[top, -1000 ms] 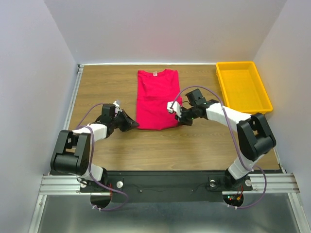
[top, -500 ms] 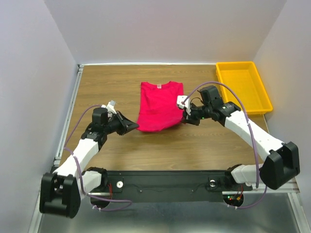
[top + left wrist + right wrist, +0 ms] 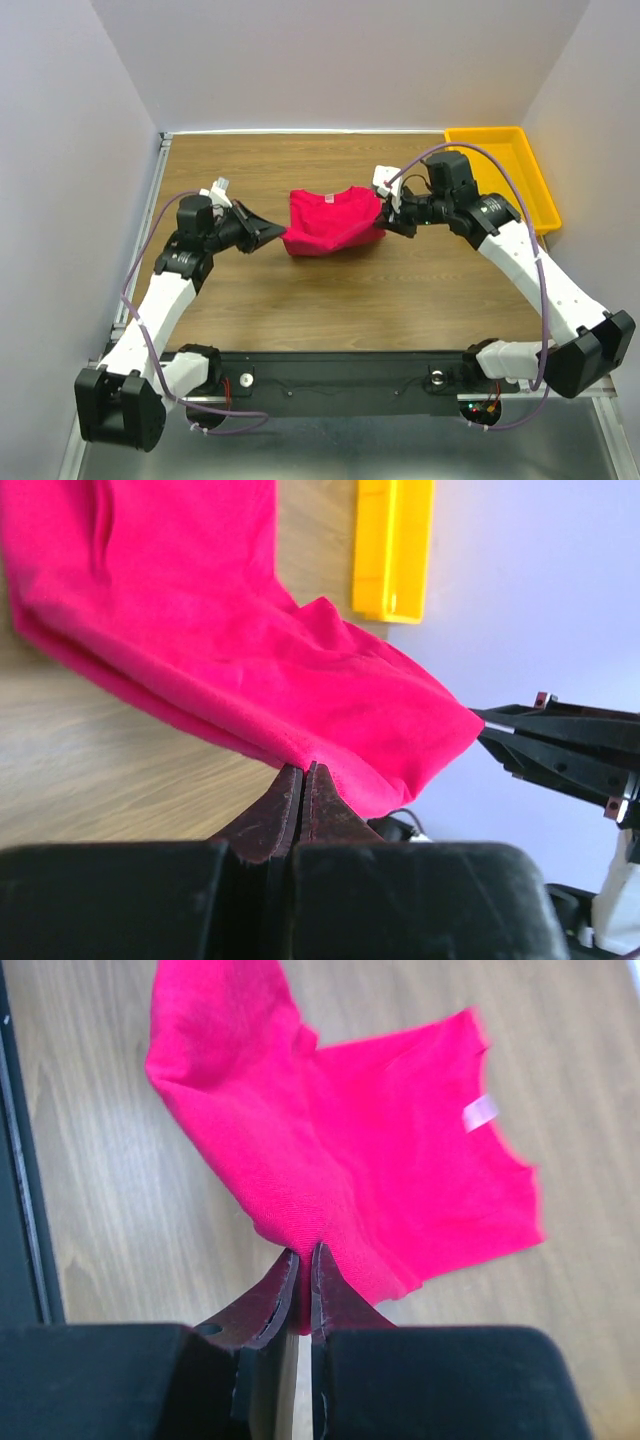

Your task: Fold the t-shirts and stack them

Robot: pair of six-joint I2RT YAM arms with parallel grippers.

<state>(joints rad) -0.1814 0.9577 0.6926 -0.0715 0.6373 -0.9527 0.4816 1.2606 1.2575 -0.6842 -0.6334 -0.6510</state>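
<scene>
Left gripper (image 3: pixel 278 236) and right gripper (image 3: pixel 384 214) are each clamped on a hem corner of the crimson t-shirt (image 3: pixel 330 222), which I hold half-lifted left of the yellow tray (image 3: pixel 500 131), so, by my judgement, the hem folds toward the collar.

A wooden table (image 3: pixel 400 300) with pale brown grain fills the middle of the booth. It is edged on its left by a thin metal strip (image 3: pixel 150 210) and along its near side by a black plate (image 3: pixel 340 385) set over a ribbed aluminium rail (image 3: pixel 120 378). Three plain walls close it in — the far wall (image 3: pixel 340 60) white, the left wall (image 3: pixel 50 200) and right wall (image 3: pixel 600 120) tinged pale lilac — and the light is soft and even, leaving only faint shadows on the wood. Nearest of all, below the rail, lies a dull grey metal surface (image 3: pixel 340 450).
</scene>
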